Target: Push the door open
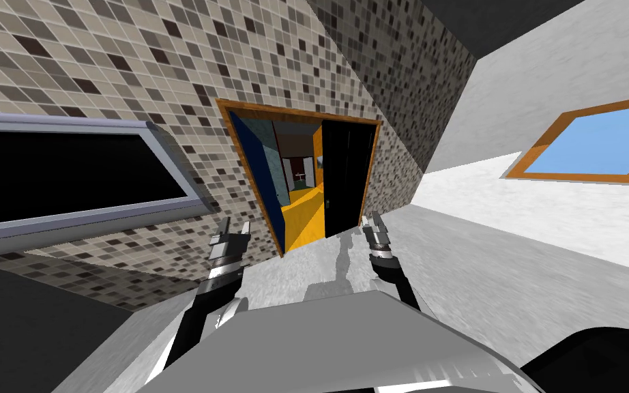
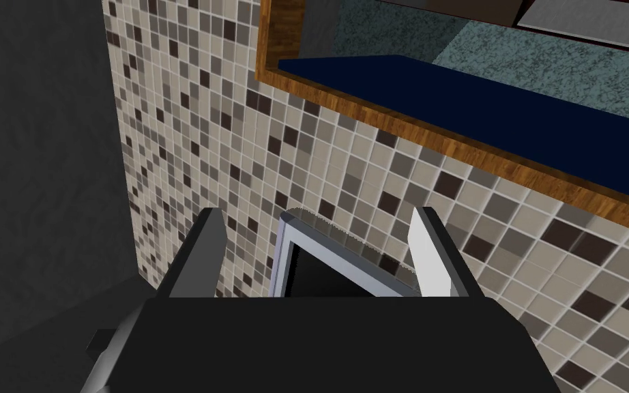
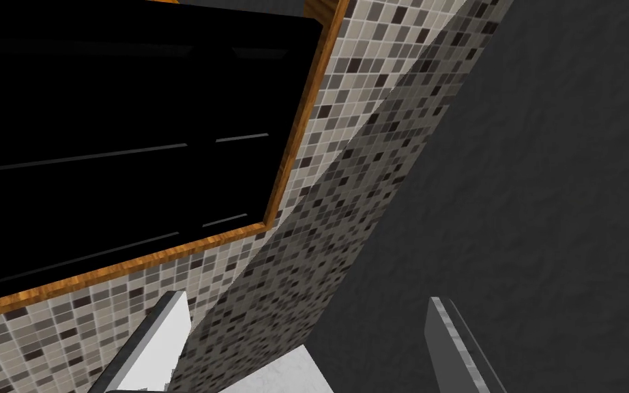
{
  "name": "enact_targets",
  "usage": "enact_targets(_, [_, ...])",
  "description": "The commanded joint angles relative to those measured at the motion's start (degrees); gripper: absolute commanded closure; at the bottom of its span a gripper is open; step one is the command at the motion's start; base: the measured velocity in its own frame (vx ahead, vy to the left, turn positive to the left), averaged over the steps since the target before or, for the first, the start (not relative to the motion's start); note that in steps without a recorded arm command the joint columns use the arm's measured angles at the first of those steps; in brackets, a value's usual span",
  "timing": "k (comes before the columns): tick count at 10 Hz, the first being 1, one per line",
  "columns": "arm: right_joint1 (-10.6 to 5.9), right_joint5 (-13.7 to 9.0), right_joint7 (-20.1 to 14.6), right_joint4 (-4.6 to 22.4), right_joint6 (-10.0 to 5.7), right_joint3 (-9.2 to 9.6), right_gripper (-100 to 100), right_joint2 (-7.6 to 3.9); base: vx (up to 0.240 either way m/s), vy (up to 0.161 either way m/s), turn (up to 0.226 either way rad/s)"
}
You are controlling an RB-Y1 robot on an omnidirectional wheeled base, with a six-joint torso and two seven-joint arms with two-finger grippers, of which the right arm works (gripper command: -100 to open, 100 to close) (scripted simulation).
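Note:
A doorway with a wooden frame (image 1: 258, 198) is set in a mosaic-tiled wall ahead. Its black door (image 1: 347, 177) stands partly open on the right side; the gap beside it shows an orange floor (image 1: 304, 222) and a room beyond. My left gripper (image 1: 232, 230) is open, held low before the tiles left of the frame. My right gripper (image 1: 372, 220) is open too, just short of the door's lower right corner. In the right wrist view the black door (image 3: 136, 136) lies beyond the open right gripper (image 3: 310, 338). Past the open left gripper (image 2: 316, 252) runs the wooden frame (image 2: 443, 143).
A grey-framed black panel (image 1: 67, 177) hangs on the tiled wall to the left, and its corner (image 2: 306, 252) sits beyond my left fingers. A wood-framed window (image 1: 600, 143) is on the white wall to the right. A dark object (image 1: 600, 361) lies low on the right.

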Motion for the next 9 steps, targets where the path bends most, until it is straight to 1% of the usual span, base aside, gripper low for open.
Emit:
enact_targets(1, [-0.75,0.4,-0.5,2.0,-0.44,-0.05,-100,-0.29,0.083,-0.01,0.006])
enact_targets(5, [-2.89,1.5,-1.8,6.9,-1.15,-0.13,-100,-0.94,0.095,-0.023,0.007])
enact_targets(9, [-5.36,2.7,-3.2,12.6,-1.97,-0.21,-100,-1.6,0.101,-0.022,0.008])
